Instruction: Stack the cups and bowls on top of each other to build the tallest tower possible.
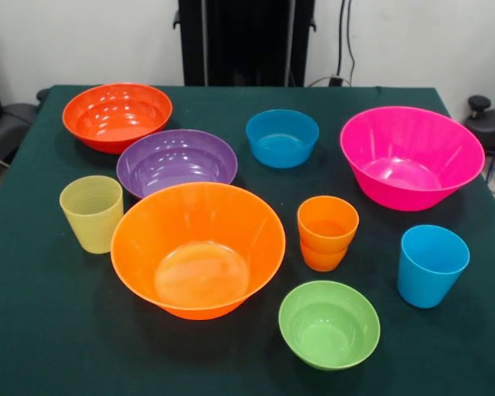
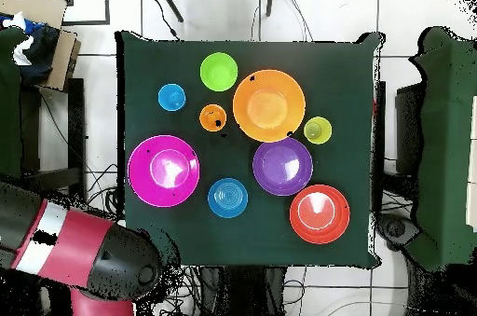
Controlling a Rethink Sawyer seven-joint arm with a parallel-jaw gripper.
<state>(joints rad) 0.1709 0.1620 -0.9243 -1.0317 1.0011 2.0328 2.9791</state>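
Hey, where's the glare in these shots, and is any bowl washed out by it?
Front view: soft ceiling reflections streak the large orange bowl and hot pink bowl; nothing washed out. Overhead view: white hotspots bleach the centres of the hot pink bowl and red-orange bowl.

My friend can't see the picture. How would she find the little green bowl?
Start in the front view at the big orange bowl, the widest thing at the near side of the green table. Look just right of it, nearer the table's near edge, for the small lime green bowl. It is the only green bowl, sitting below the orange cup, left of the sky blue cup.
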